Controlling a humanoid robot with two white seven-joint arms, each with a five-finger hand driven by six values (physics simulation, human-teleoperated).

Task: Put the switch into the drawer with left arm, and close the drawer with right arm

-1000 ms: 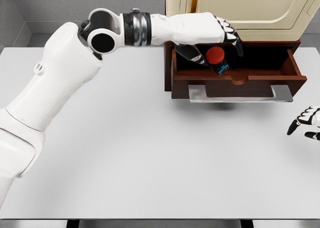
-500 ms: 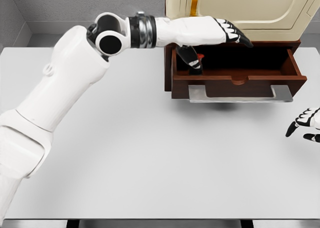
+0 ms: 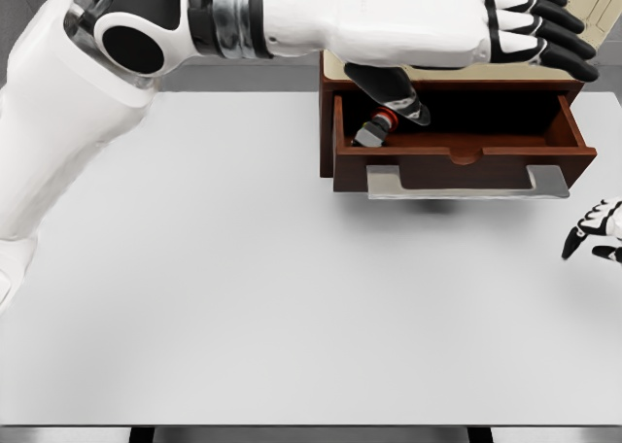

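Observation:
The switch point(image 3: 375, 128), a small grey body with a red button, lies tilted in the left end of the open wooden drawer point(image 3: 457, 156). My left hand point(image 3: 530, 20) hovers high above the drawer, close to the camera, fingers stretched out flat and holding nothing; its thumb point(image 3: 394, 93) hangs down just over the switch. The drawer has a metal handle point(image 3: 466, 182) along its front. My right hand point(image 3: 595, 231) shows at the right edge over the table, fingers loosely spread, apart from the drawer.
The drawer belongs to a small brown cabinet point(image 3: 327, 122) at the table's far side, with a cream box point(image 3: 603, 1) on top, mostly hidden by my left arm. The white table point(image 3: 243, 288) spreads in front.
My left hand has let go of the switch and risen toward the camera, fingers opening flat. The switch has dropped to the drawer's left end. The right hand barely shifted.

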